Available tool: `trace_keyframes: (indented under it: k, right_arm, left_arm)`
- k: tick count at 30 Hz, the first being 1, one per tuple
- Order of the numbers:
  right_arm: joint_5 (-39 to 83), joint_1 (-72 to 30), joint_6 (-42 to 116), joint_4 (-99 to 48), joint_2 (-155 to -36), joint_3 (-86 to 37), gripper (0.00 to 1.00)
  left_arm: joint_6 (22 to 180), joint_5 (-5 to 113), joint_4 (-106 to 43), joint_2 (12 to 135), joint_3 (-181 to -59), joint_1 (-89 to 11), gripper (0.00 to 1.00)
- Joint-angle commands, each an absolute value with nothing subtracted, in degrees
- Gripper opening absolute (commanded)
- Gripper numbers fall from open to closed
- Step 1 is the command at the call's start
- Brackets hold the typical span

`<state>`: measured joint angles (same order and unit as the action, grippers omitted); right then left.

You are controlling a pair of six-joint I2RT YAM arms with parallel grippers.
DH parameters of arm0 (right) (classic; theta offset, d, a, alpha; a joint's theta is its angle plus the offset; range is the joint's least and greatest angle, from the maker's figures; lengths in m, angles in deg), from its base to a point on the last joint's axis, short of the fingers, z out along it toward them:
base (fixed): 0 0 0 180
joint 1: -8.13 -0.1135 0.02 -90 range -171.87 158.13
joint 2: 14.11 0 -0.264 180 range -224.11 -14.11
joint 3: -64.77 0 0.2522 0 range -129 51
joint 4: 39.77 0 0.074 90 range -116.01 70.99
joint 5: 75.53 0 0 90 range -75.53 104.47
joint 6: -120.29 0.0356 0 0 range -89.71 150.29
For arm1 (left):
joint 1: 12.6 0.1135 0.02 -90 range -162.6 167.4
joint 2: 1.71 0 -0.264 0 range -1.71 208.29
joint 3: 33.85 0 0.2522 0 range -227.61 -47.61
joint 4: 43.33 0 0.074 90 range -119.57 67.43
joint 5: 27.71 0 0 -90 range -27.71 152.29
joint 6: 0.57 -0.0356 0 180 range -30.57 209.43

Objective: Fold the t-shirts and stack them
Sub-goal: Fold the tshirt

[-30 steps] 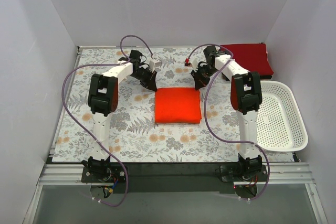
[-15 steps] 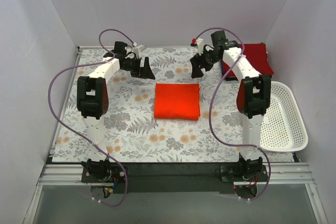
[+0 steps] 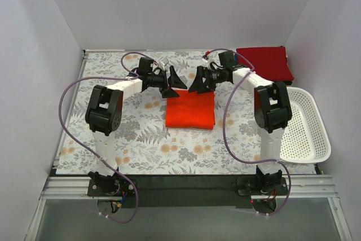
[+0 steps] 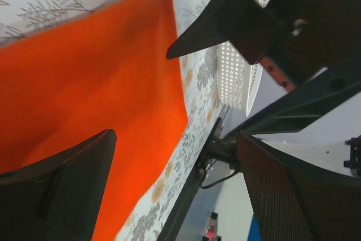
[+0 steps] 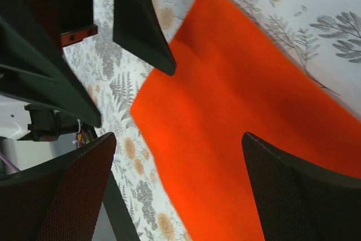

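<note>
A bright orange-red t-shirt [image 3: 190, 110] lies folded into a flat rectangle at the middle of the table, and it also fills much of the left wrist view [image 4: 84, 83] and the right wrist view [image 5: 237, 128]. A darker crimson t-shirt [image 3: 265, 63] lies folded at the back right corner. My left gripper [image 3: 174, 81] [image 4: 175, 190] and right gripper [image 3: 198, 81] [image 5: 177, 190] hover over the orange shirt's far edge, tips pointing at each other a short way apart. Both are open with nothing between their fingers.
A floral-patterned cloth [image 3: 113, 139] covers the table. A white perforated basket [image 3: 302, 125] stands at the right edge, beside the right arm, and shows in the left wrist view too [image 4: 234, 77]. White walls close in the left, back and right sides.
Both grippers went from shut at the orange shirt's far corners to open. The arms drew back, then swung inward until the tips nearly meet over the far edge.
</note>
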<state>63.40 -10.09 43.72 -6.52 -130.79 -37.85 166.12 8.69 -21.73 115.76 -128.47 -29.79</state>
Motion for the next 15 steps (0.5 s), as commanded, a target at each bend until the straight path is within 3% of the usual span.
trace_keyframes:
  k: [1,10,15]
  right_arm:
    - [65.62,-8.31,46.04,-13.00,-135.21,-39.42,0.98]
    - [59.30,-3.91,37.67,-9.75,-148.22,-49.53,0.98]
    - [62.88,-3.82,41.61,-9.65,-141.04,-47.98,0.98]
  left_arm:
    - [175.56,12.97,-32.18,118.25,-127.42,-28.95,0.88]
    - [177.93,14.58,-36.25,131.62,-130.31,-25.09,0.89]
    - [175.13,10.02,-37.04,124.26,-130.15,-24.65,0.89]
